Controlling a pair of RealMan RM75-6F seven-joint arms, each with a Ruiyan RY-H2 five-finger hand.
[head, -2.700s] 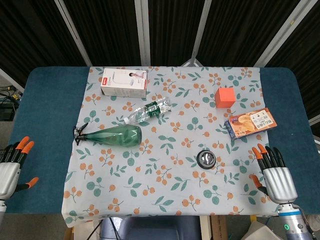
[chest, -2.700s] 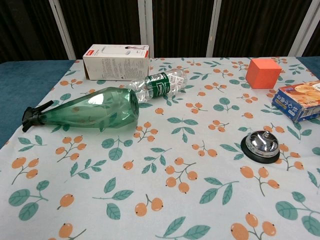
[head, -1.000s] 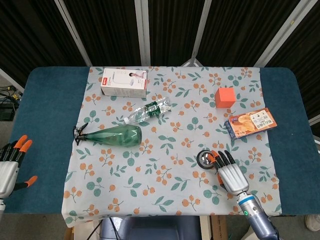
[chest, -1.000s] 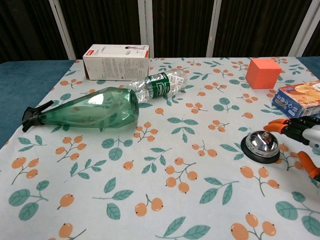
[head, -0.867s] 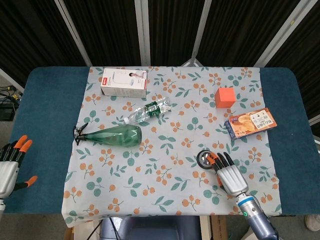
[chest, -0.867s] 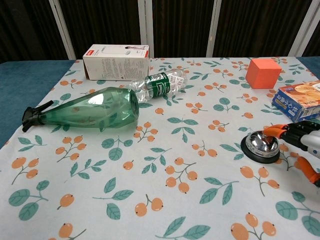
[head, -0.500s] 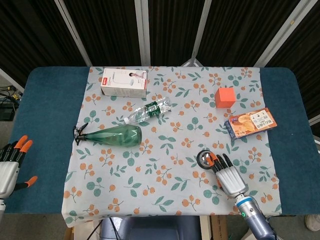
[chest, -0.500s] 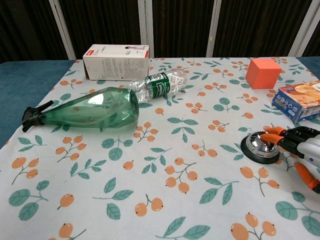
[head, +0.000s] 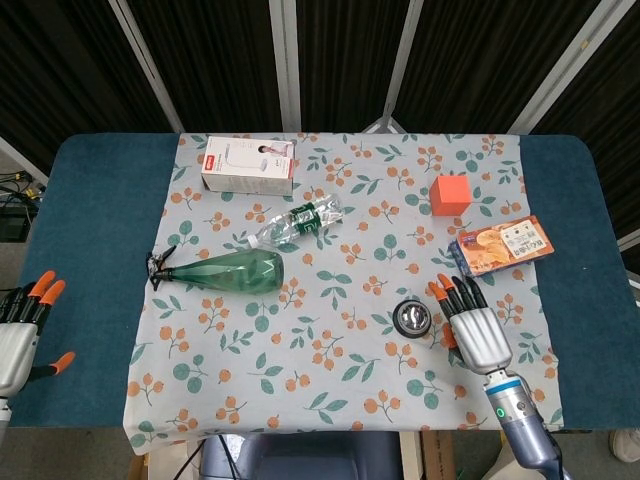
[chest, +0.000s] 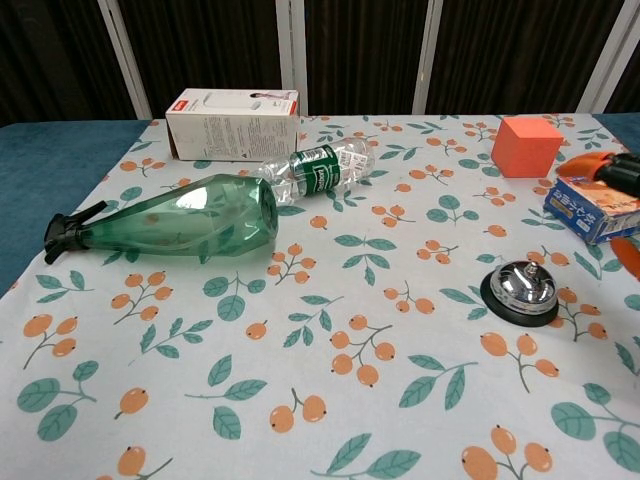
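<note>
My right hand (head: 474, 331) hovers just right of a silver call bell (head: 413, 317) on a black base, fingers spread and holding nothing. In the chest view only its orange fingertips (chest: 612, 165) show at the right edge, above the bell (chest: 521, 287). My left hand (head: 22, 335) hangs off the table's left edge, fingers apart and empty. A green spray bottle (head: 226, 271) lies on its side at left centre, with a clear water bottle (head: 297, 223) lying behind it.
A white box (head: 248, 165) stands at the back left. An orange cube (head: 451, 194) and a flat snack box (head: 502, 245) lie at the right. The floral cloth (head: 330, 360) covers a blue table (head: 90, 220).
My right hand has lifted off the bell and drawn back to the right; the bell is now uncovered. The left hand has stayed put.
</note>
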